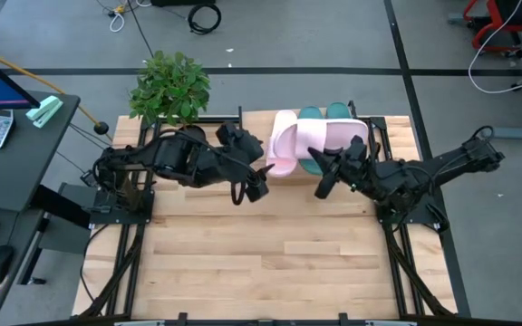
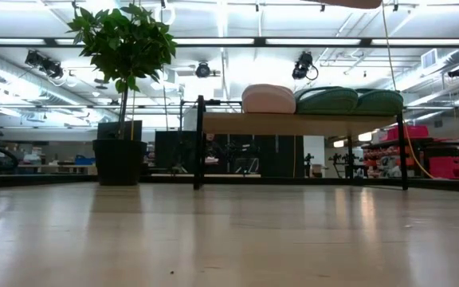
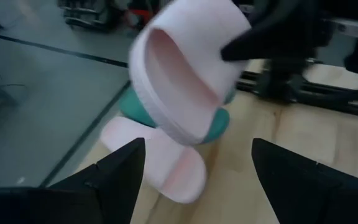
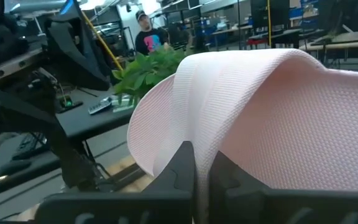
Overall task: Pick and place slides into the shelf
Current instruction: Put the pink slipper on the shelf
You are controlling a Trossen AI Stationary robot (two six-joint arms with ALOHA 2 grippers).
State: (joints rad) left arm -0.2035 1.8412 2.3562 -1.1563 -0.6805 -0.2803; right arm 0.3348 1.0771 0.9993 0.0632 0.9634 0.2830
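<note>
While the pale wooden table (image 1: 261, 263) lies bare in front and a potted plant (image 1: 170, 86) stands at its far left corner, the shelf (image 2: 301, 123) carries one pink slide (image 2: 268, 98) and two teal slides (image 2: 349, 100). The right gripper (image 1: 326, 181), clamped on the second pink slide (image 1: 329, 138), holds it above the shelf; the left gripper (image 1: 256, 183) hangs beside it, fingers apart.

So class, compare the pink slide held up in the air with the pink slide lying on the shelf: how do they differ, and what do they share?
The held pink slide is lifted and tilted, its strap pinched by the right gripper, whose fingers are shut; the resting pink slide lies flat on the shelf, ungripped. The held one hangs over the teal slides; the resting one lies beside them. Both are pale pink foam with a wide strap.
</note>
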